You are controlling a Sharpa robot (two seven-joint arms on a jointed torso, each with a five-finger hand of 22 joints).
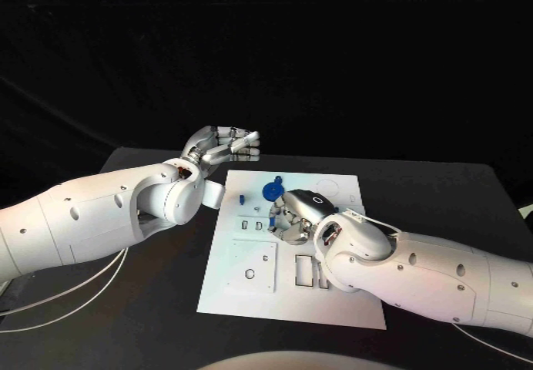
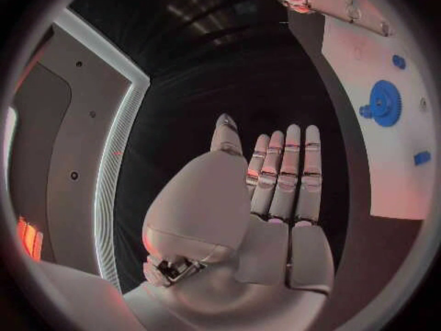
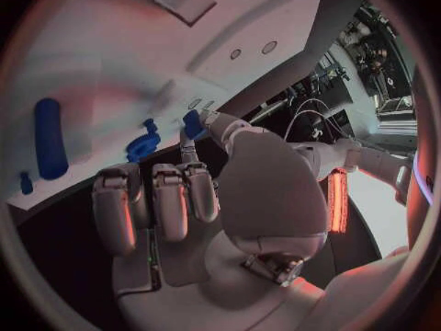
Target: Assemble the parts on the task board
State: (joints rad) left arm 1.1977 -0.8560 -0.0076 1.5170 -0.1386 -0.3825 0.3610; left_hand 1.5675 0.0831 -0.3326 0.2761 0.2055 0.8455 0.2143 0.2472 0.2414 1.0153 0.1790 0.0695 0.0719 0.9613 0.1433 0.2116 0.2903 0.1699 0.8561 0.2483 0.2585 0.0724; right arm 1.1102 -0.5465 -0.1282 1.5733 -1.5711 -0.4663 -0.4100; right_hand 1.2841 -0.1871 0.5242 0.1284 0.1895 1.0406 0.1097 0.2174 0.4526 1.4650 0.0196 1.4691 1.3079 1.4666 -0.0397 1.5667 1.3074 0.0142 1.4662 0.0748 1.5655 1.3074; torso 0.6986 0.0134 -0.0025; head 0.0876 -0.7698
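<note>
1. Blue parts are seen on the white task board (image 1: 333,301), which lies flat in the middle of the black table (image 1: 444,185).
2. A blue gear (image 1: 270,191) stands in the board's far half; in the left wrist view the same gear (image 2: 383,103) is seen with 2 smaller blue pieces near it (image 2: 422,157).
3. A small blue part (image 3: 193,123) is pinched between thumb and a fingertip of the right hand (image 1: 298,216), which is placed over the board just beside the gear.
4. In the right wrist view a long blue bar (image 3: 48,138), a blue keyed piece (image 3: 142,143) and a tiny blue peg (image 3: 26,182) are seen lying on the board.
5. Rectangular and round cut-outs are seen in the board's near half.
6. The left hand (image 1: 222,148) is held above the table, just off the board's far left corner; its fingers are straight and close together, and nothing is held in it.
</note>
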